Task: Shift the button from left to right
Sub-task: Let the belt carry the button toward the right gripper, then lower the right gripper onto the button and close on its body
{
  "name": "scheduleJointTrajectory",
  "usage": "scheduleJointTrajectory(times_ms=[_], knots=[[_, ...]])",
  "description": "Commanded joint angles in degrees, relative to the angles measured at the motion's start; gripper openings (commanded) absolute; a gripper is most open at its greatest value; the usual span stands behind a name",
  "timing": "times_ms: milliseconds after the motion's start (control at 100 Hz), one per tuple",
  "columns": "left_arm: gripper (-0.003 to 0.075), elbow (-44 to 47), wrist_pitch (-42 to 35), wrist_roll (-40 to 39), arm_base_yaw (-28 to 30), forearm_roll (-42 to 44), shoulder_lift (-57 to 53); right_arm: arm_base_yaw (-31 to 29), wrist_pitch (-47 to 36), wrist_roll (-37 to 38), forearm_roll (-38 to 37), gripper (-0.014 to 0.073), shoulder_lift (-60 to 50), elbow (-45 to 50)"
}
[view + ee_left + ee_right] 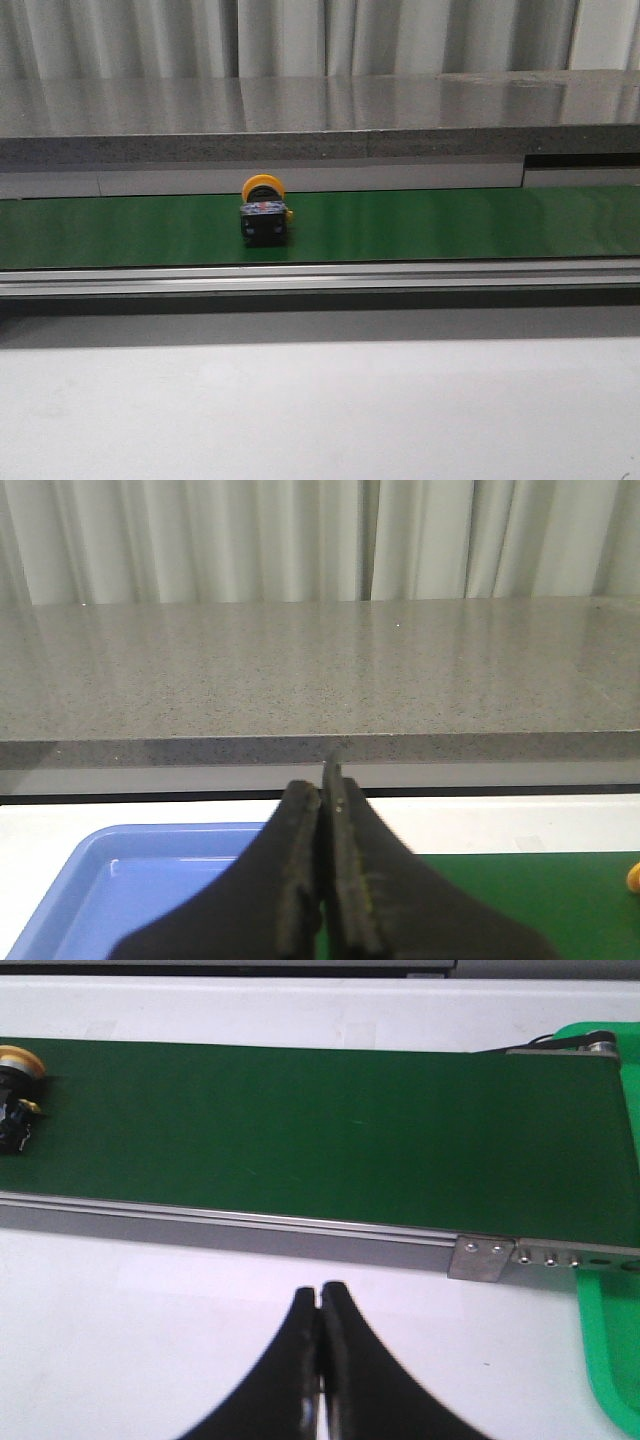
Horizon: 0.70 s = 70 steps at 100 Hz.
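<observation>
The button (265,211) is seen on the green belt (450,225), left of the belt's middle in the front view, free of both arms. Its black body faces the camera; the yellow disc head sits at the far end. Its long axis is therefore judged to run across the belt, head away from the robot, though whether the body is tipped or flat cannot be settled.

Left gripper (328,780): jaws pressed together, nothing between them. It is held over the edge of a blue tray (150,880) beside the belt's left end. Only a sliver of yellow (634,878) shows at the far edge of that view, taken to be the button's head, so the button lies off to the side of these jaws, not ahead of them.

Right gripper (320,1300): jaws likewise clenched and empty, poised above the white desk (150,1340) on the near side of the belt's metal rail (250,1230). In that view the button (15,1090) is cut by the frame edge, well apart from the jaws, while a green bin (610,1340) is seen at the belt's right end.

Neither arm appears in the front view. Which is nearer cannot be told for certain; the right is judged slightly better placed. Either way the jaws would have to be parted first.
</observation>
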Motion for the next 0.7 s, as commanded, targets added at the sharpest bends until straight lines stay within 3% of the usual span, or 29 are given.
scheduleJointTrajectory(times_ms=[0,220,300,370,560,690], knots=[[-0.002,-1.6,-4.3,-0.4,-0.4,-0.5,0.3,0.1,-3.8,-0.3,1.4,-0.0068,3.7,-3.3],[-0.002,-1.6,-4.3,-0.4,-0.4,-0.5,0.3,0.1,-5.3,-0.3,1.9,-0.006,8.9,-3.3],[-0.002,-1.6,-4.3,-0.4,-0.4,-0.5,0.3,0.1,-5.3,-0.3,3.0,-0.0006,9.6,-3.3],[-0.002,-1.6,-4.3,-0.4,-0.4,-0.5,0.3,0.1,-5.3,-0.3,4.1,0.0099,9.8,-3.3],[-0.002,-1.6,-4.3,-0.4,-0.4,-0.5,0.3,0.1,-6.0,-0.3,4.3,0.0505,9.8,-3.3],[-0.002,-1.6,-4.3,-0.4,-0.4,-0.5,0.3,0.1,-7.8,-0.3,6.5,0.0574,9.8,-3.3]])
